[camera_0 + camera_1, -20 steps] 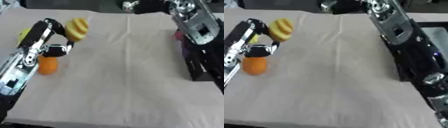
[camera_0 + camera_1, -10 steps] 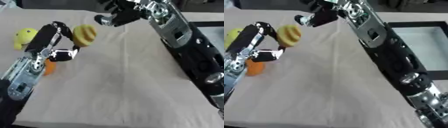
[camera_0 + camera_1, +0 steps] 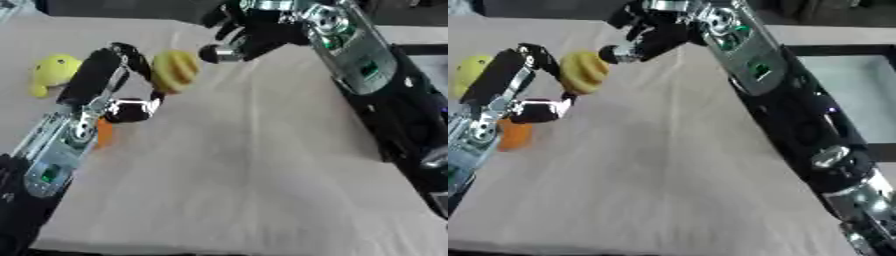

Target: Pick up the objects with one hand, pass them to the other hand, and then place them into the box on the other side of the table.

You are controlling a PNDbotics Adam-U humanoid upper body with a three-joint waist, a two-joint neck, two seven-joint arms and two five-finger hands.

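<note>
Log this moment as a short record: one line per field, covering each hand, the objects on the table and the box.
left hand: shut on the yellow ridged object, lifted off the table
right hand: fingers open, holding nothing, close beside the held object
yellow toy: on the cloth, far left
orange object: on the cloth, partly behind the left arm
box: right side, dark rim, pale inside, nothing seen in it
handover: not yet done
</note>
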